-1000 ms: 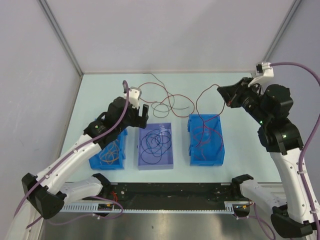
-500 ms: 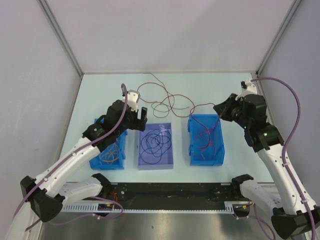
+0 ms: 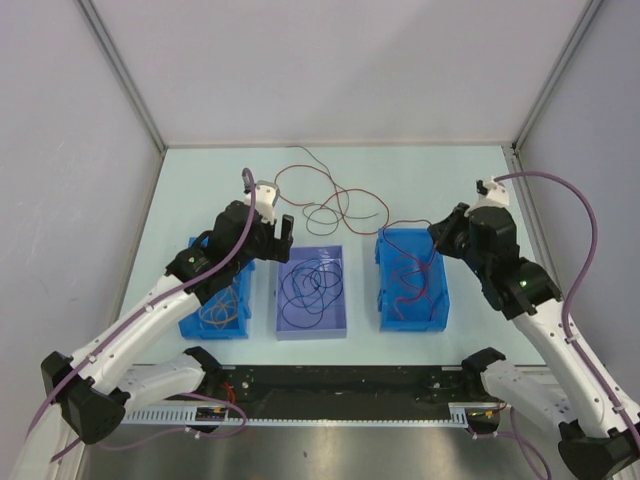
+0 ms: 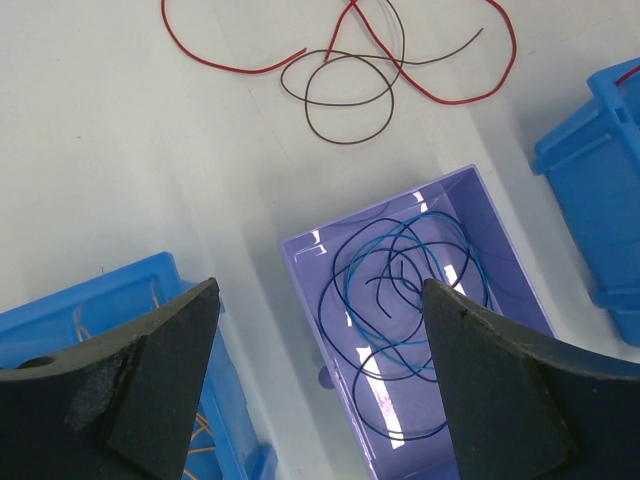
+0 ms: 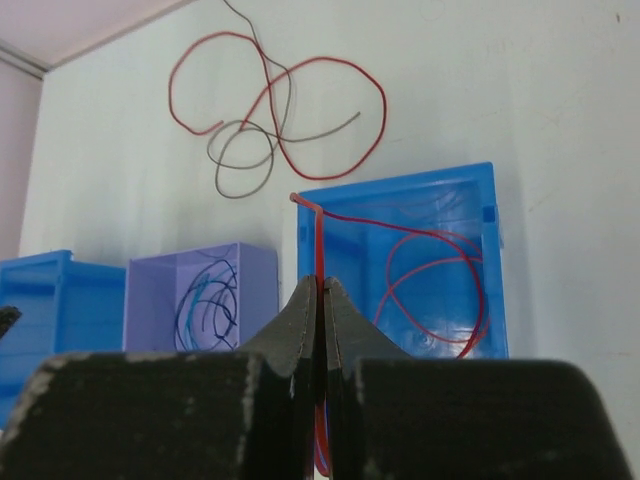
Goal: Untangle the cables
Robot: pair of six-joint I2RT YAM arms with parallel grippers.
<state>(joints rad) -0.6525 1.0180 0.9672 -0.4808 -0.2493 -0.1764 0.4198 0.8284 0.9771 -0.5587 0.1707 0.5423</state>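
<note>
My right hand (image 5: 320, 290) is pinched tight on a red cable (image 5: 318, 240) at the rim of the right blue bin (image 5: 480, 200). The strand rises from the fingers, kinks, then runs into the bin toward the red loops (image 5: 440, 290) lying there. For a clean drop I'd bring that hand in over the bin's middle and get it low before letting go, so the springy wire coils inside rather than flicking over the wall.

My left hand (image 4: 320, 290) is spread wide and holding nothing. It hovers above the far left corner of the purple bin (image 4: 292, 245), where the navy cables (image 4: 400, 270) lie. The left blue bin (image 4: 110, 290) with its orange-tan cables (image 3: 222, 305) sits just beside.

Farther out on the tabletop (image 4: 120, 150) is the loose red cable (image 4: 440, 95), crossed with a dark brown cable (image 4: 345, 130), well beyond both hands. Whether my held strand trails back to that knot I can't quite tell; it's too thin from above.
</note>
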